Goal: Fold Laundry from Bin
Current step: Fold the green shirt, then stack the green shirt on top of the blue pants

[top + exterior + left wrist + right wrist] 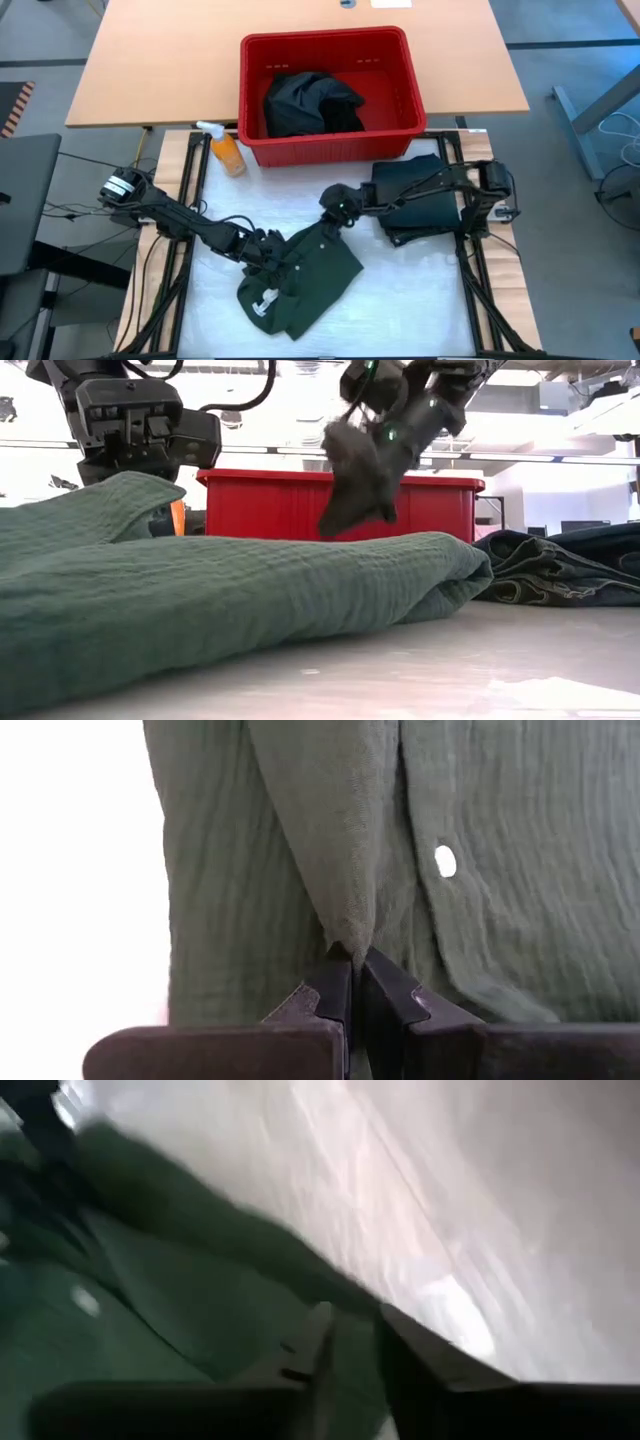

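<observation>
A dark green garment [300,280] with a small pale label [262,303] lies crumpled on the white table mat. My left gripper [268,250] is shut on its left part. My right gripper [335,208] hovers over the garment's far right corner, and its fingers [400,1345] show a narrow gap. In the low view the dark fingers of that gripper hang above the garment [250,600]. The red bin [400,60] stands at the table's far side with dark laundry [310,100] inside. My left gripper pinches a raised fold of the green garment [345,925] between its two fingertips; the cloth runs up to them in a narrow ridge. The fingers slant down from the table's left. The rest of the garment lies on the mat. My right gripper stands above the garment; I cannot tell whether its fingers touch it.
A folded dark garment [420,205] lies on the mat's right side under my right arm. An orange spray bottle [225,150] stands left of the bin. Bare mat shows near the front edge [420,300].
</observation>
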Tool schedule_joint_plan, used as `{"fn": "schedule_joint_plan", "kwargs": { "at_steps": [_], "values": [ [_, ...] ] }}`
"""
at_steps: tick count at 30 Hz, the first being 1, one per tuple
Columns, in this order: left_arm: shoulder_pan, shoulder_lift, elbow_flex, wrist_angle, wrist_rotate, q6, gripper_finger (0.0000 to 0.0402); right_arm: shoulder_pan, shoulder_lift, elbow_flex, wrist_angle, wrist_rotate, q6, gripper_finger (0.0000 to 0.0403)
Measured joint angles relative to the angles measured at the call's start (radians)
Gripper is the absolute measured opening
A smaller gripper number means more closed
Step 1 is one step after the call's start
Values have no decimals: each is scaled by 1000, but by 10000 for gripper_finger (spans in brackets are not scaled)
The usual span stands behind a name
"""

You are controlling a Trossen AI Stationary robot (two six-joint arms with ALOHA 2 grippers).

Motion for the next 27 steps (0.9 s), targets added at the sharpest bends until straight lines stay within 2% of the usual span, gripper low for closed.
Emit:
{"fn": "schedule_joint_plan", "kwargs": {
  "at_steps": [4, 7, 9, 13, 16, 19, 24, 27],
  "values": [
    [0, 0, 0, -1, -2, 44, 0, -10, -62, 2, -116, -3, 158, 201],
    [0, 0, 0, 0, -2, 89, 4, 18, -51, 0, -169, -41, 218, 252],
    [0, 0, 0, 9, 16, 126, 13, 46, -42, -1, -209, -68, 241, 280],
    [4, -24, 0, 8, 37, 153, 46, 97, -15, -3, -235, -59, 291, 324],
    [16, -85, 0, -18, 35, 166, 73, 129, -16, 1, -217, -31, 337, 344],
    [35, -175, 0, -62, -15, 162, 94, 156, -17, -11, -232, 19, 377, 350],
    [35, -327, 1, -113, -79, 126, 107, 177, -16, -139, -65, 20, 470, 346],
    [-30, -379, -19, -112, -134, 44, 107, 187, -16, -224, 67, 17, 513, 343]
  ]
}}
